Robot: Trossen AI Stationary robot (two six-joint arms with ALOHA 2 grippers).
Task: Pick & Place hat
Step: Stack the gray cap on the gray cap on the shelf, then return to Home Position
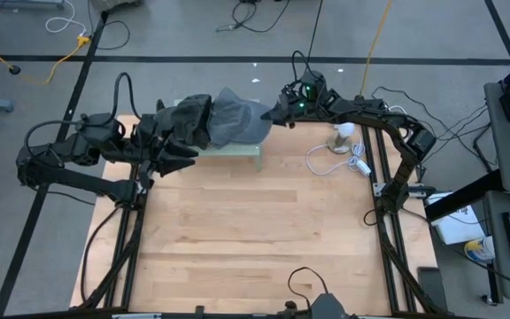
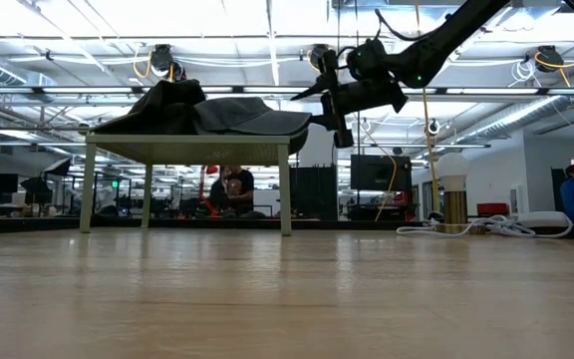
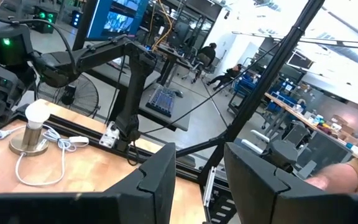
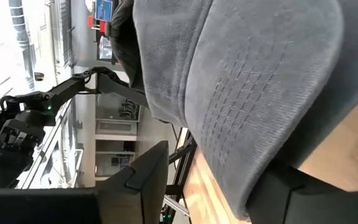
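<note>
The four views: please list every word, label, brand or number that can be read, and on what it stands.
None can be read.
The blue monitor screen in the left wrist view: content too blurred.
The grey cap on the small table: no print visible.

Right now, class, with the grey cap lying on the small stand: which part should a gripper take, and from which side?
Probably the brim. The grey cap lies flat on the small stand, its stiff brim jutting toward the right gripper, which hovers open beside it. A level approach from that side lets the fingers close above and below the thin edge.
</note>
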